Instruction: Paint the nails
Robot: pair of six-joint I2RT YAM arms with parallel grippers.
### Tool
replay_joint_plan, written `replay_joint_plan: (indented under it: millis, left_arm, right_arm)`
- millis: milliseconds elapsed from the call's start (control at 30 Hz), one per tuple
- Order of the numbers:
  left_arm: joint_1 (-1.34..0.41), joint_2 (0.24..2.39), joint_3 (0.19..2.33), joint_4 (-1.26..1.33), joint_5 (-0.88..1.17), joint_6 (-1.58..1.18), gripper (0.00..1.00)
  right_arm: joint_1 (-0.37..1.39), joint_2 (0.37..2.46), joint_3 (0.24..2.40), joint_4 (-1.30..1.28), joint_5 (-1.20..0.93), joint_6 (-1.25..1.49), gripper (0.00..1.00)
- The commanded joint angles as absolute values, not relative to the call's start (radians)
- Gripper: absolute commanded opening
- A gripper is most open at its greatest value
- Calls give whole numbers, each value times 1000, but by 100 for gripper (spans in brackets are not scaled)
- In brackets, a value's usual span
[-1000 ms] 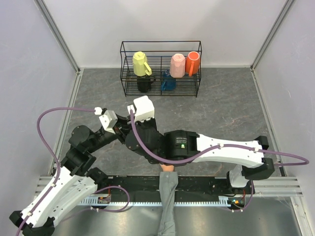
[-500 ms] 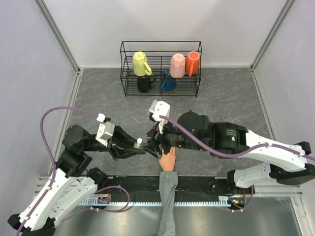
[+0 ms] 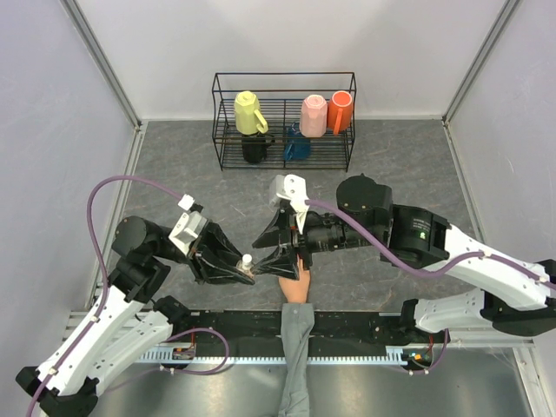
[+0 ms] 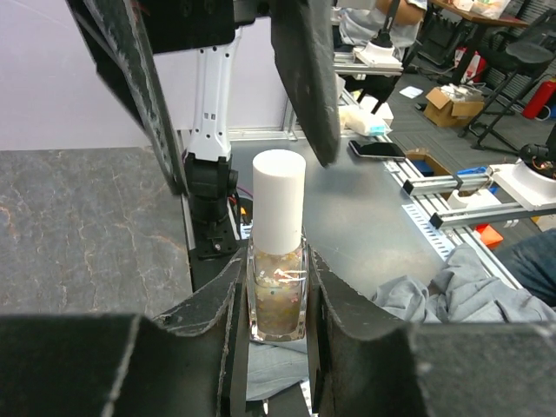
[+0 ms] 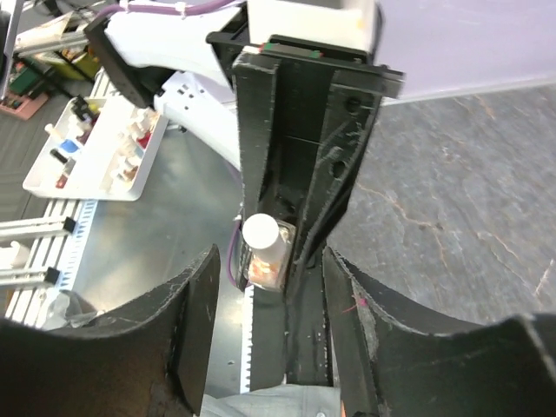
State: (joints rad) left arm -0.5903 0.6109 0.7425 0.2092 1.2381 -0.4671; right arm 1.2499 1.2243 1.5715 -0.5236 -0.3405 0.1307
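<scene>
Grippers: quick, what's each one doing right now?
Left gripper: closed on the nail polish bottle, white cap on.
Right gripper: open, jaws spread either side of that cap, not touching it.

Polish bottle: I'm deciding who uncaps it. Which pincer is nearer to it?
Left. The left pincer is shut on the glass body of the polish bottle; the right pincer is open, its fingers flanking the white cap, apparently not touching.
</scene>
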Motion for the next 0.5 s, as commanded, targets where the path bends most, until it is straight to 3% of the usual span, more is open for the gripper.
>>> replay_joint_plan:
  millis: [0,100,233,400,467]
  left_arm:
    - [-589,620,752,281,1262,-525,2]
    - [-589,623,752,282,1258,-525,2]
    - [-589,621,746,285,1252,-528,2]
    - [-589,620,739,284,1253,-528,2]
    - [-591,620,738,284,1252,-526,2]
  right_arm:
    - [1244,1267,1611,-474,-455,101,59]
    - [1241,1285,1617,-456,-480,101,60]
    - [1241,1298,1624,-439,-483,104,48]
    - [1238,1282,1621,-431,-457,100,46]
    - [1236,1279,1618,-431,-460,104,40]
